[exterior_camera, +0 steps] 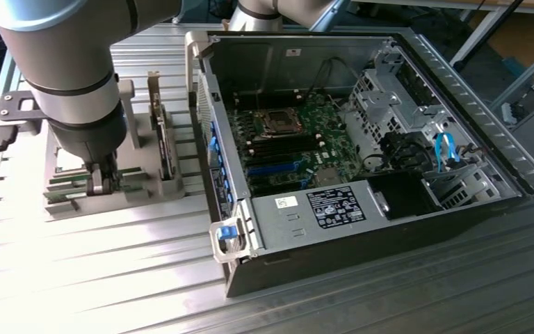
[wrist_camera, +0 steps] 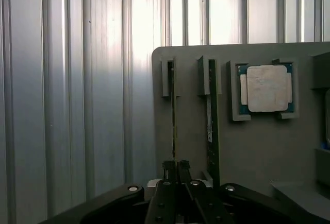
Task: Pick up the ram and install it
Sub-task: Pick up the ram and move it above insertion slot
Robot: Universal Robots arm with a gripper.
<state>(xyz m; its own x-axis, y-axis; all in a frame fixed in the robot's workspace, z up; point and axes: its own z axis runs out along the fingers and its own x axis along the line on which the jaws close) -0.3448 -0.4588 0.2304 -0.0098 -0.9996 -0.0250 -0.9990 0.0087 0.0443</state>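
The ram (wrist_camera: 174, 110) stands on its edge in a slot of the grey holder (wrist_camera: 258, 147), seen edge-on as a thin dark line. My gripper (wrist_camera: 176, 166) is shut on the ram's near end, one finger on each face. In the exterior view my gripper (exterior_camera: 100, 186) reaches straight down into the holder (exterior_camera: 147, 188) at that view's left, beside the open computer case (exterior_camera: 341, 209). A second stick (wrist_camera: 211, 110) stands in the neighbouring slot. The motherboard (exterior_camera: 290, 149) lies face up inside the case.
A square silver processor chip (wrist_camera: 268, 87) lies in a recess of the holder. A dark flat part (exterior_camera: 163, 142) stands upright in the holder between my arm and the case wall. The ribbed metal table (exterior_camera: 109, 264) extends around both.
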